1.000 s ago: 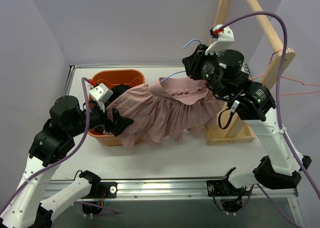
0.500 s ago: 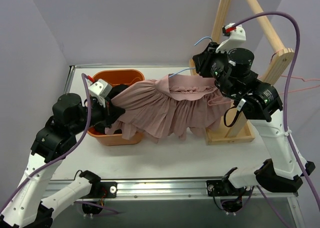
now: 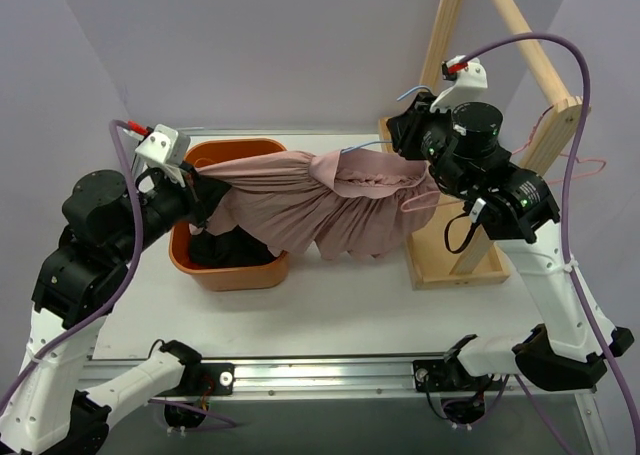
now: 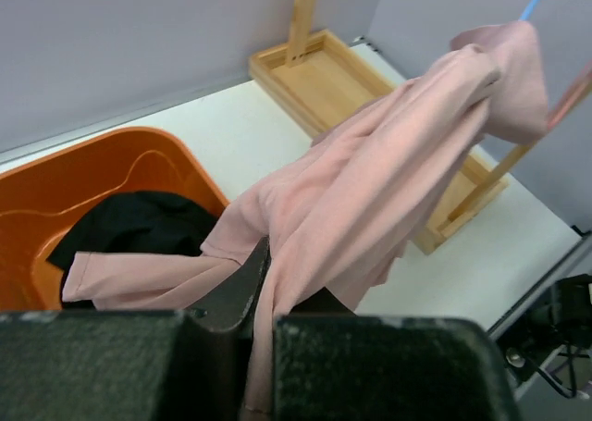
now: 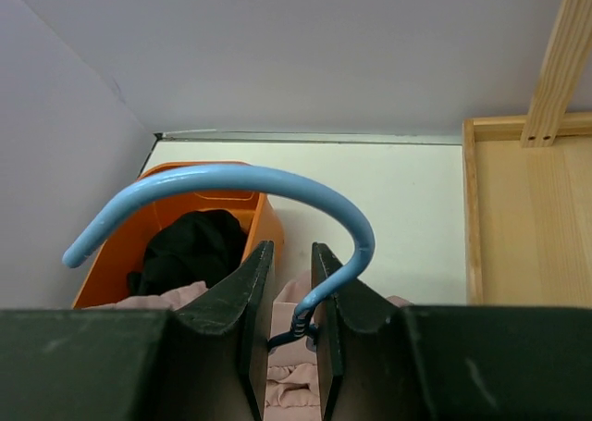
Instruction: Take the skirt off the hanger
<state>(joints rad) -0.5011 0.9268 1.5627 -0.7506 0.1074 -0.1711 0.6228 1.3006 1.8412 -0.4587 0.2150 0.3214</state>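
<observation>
Pinching one end of pink skirt [image 3: 320, 200] with left gripper [image 4: 264, 296] above orange bin [image 3: 235, 271]. Clamping blue hanger [image 5: 231, 182] neck with right gripper [image 5: 289, 301], beside rack [image 3: 440, 267]. Holding skirt off tabletop [image 3: 340, 305], stretched between both grippers in gathered folds, other end bunched at hanger, ruffles drooping mid-span.

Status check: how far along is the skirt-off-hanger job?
Done: both grasps are set. The right gripper is shut on the blue hanger below its hook, and the left gripper is pinching the pink skirt. In hand: the skirt is stretched between them, over the orange bin. Left: its far end looks still on the hanger.
</observation>
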